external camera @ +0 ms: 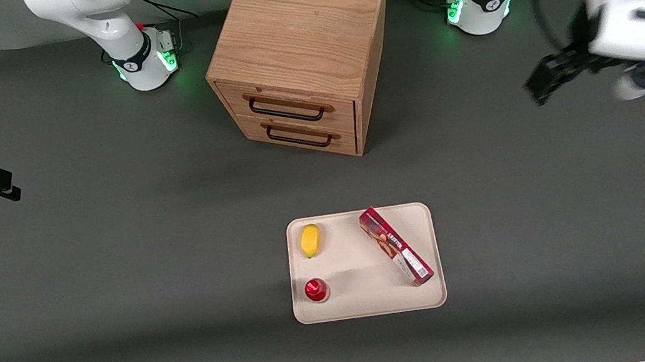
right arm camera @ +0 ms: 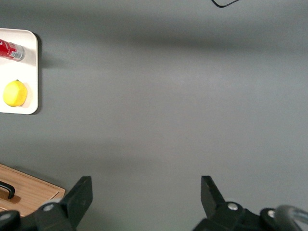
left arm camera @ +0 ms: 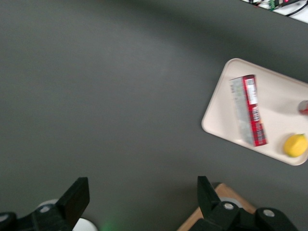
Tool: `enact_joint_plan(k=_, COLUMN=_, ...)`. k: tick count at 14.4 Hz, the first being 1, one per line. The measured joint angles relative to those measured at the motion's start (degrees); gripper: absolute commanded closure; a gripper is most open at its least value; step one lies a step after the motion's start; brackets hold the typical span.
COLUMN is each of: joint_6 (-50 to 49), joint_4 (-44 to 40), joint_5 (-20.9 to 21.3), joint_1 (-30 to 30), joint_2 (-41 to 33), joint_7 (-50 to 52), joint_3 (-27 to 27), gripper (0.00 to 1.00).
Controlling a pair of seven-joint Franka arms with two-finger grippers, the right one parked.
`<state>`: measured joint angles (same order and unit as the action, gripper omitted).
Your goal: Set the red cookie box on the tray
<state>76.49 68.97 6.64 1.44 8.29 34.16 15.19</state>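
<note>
**Red cookie box resting on tray, left gripper raised and clear**

The long slim dark-red cookie box (external camera: pixel 396 246) lies flat on the cream-beige rectangular tray (external camera: pixel 370 305), set diagonally along the tray's edge toward the working arm's end of the counter. Its white-labelled end points nearer the front camera. On the same tray, toward the parked arm's end, rest a yellow lemon-shaped object (external camera: pixel 310 240) and, nearer the camera, a small round red object (external camera: pixel 316 290); both sit well apart from the box.

The left arm's gripper (external camera: pixel 545 80) hangs above the dark grey counter (external camera: pixel 120 266) toward the working arm's end, well apart from the tray. Its jaws are spread wide and hold nothing. A wooden two-drawer cabinet (external camera: pixel 304 51) stands farther from the camera than the tray.
</note>
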Motion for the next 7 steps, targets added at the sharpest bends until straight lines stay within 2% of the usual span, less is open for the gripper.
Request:
enact_joint_plan(k=4, joint_6=-2.15, joint_4=-0.8, joint_5=-1.47, joint_1=-3.44, joint_2=-0.65, joint_7=-11.9, joint_3=-3.97, gripper=0.0)
enact_joint_plan(k=7, joint_6=-2.58, joint_4=-1.23, joint_5=-4.28, joint_1=-4.0, joint_2=-0.65, joint_7=-20.48, joint_3=-10.07, gripper=0.0)
